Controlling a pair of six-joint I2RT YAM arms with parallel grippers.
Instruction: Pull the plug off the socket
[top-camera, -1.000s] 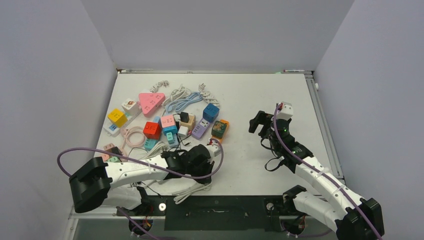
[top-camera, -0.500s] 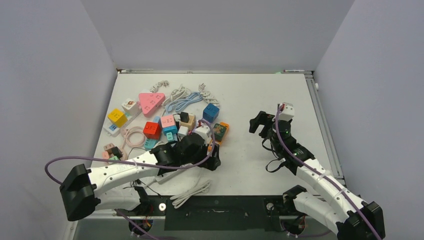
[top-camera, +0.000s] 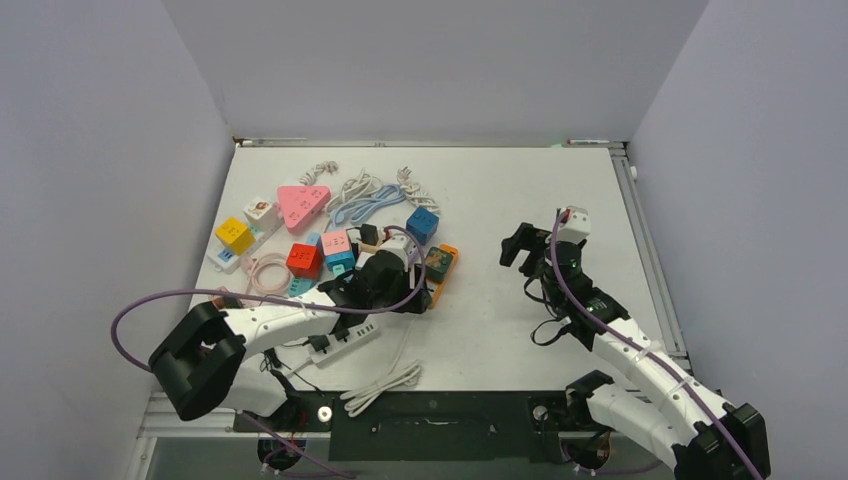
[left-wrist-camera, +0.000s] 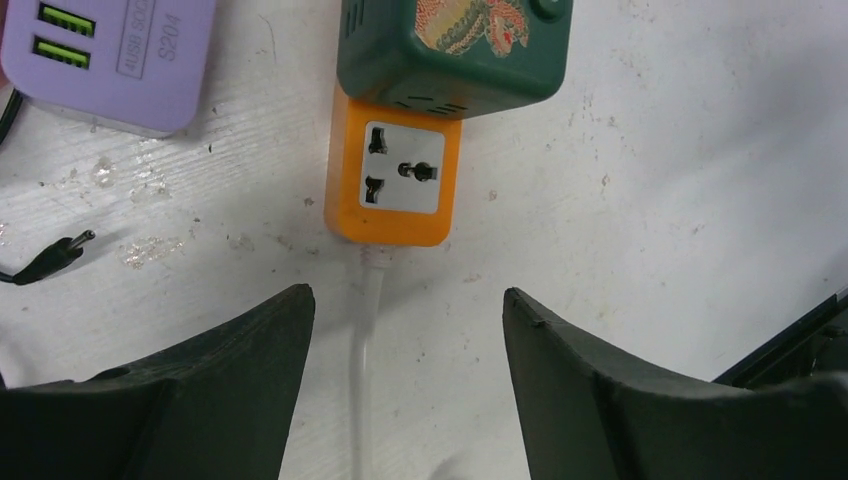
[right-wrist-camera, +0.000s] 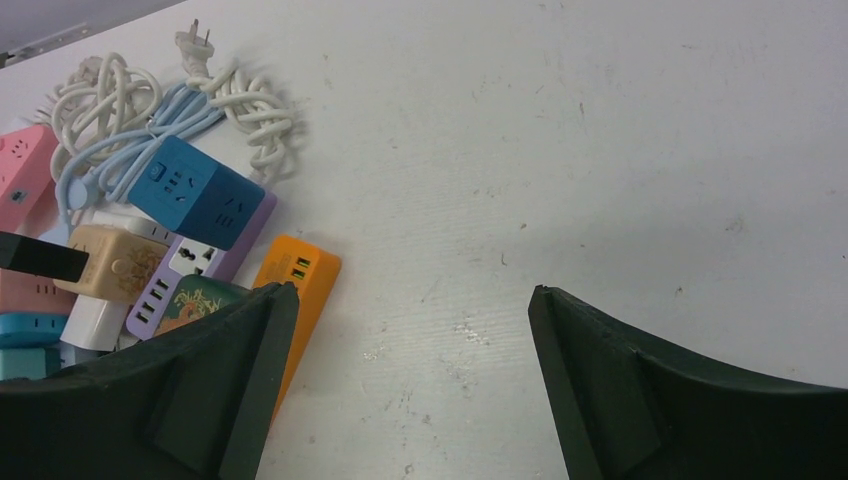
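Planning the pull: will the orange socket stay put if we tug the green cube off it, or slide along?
Probably slides or lifts: the orange socket looks small, light plastic, with nothing pinning it. Its white cord looks limp, so likely little anchoring. The green cube covers its middle, so the pair may tip together.

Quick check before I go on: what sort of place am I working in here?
Probably a robot test cell on a lab bench: a white table boxed in by plain grey walls, carrying a heap of coloured power sockets and coiled cables.
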